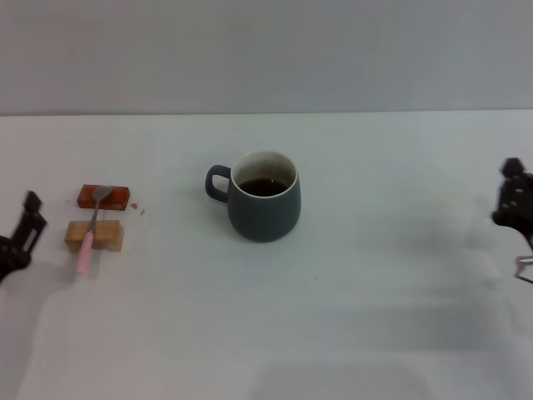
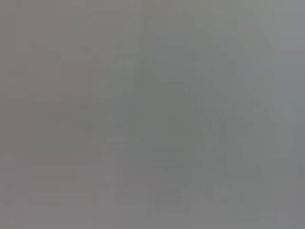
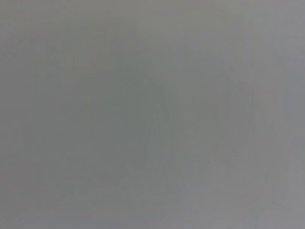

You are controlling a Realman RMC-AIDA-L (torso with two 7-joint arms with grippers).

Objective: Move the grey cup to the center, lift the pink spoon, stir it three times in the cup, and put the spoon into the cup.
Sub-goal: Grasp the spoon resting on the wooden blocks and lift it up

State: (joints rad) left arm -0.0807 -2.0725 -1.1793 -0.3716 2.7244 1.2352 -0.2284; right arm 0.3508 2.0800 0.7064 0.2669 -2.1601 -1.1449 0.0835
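Note:
The grey cup [image 1: 265,198] stands upright near the middle of the white table [image 1: 375,317], its handle pointing to the left, with dark liquid inside. The pink spoon [image 1: 90,232] lies to the left, resting across a reddish-brown block [image 1: 104,197] and a tan block [image 1: 95,236], its metal bowl toward the far side. My left gripper [image 1: 21,233] is at the left edge, a little left of the spoon and apart from it. My right gripper [image 1: 515,200] is at the right edge, far from the cup. Both wrist views show only plain grey surface.
A few small reddish crumbs [image 1: 138,208] lie just right of the blocks. A grey wall [image 1: 266,50] runs behind the table's far edge.

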